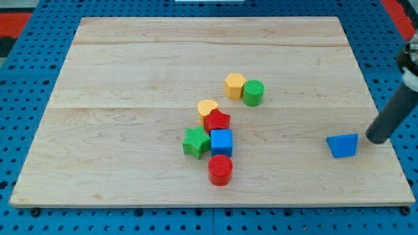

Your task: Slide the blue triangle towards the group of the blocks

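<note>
The blue triangle [343,145] lies alone near the view's lower right of the wooden board [130,59]. My tip [375,140] rests on the board just to the right of it, a small gap apart. The group sits around the board's middle: a yellow heart [208,107], a red star [217,121], a green star [195,142], a blue cube [221,141] and a red cylinder [220,170] packed close together. A yellow hexagon [235,85] and a green cylinder [253,93] touch each other a little above and right of them.
The board's right edge [385,130] runs close to my tip. A blue pegboard surface [26,98] surrounds the board.
</note>
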`<move>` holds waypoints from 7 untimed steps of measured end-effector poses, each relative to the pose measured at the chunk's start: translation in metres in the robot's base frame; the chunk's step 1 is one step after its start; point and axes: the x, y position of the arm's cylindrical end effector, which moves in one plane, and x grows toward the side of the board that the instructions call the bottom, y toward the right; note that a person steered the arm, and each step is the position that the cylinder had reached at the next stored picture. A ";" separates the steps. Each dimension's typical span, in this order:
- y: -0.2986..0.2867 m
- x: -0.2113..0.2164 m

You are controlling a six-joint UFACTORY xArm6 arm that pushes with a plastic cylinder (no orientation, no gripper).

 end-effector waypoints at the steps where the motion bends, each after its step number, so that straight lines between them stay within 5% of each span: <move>1: -0.043 0.000; 7: -0.105 0.048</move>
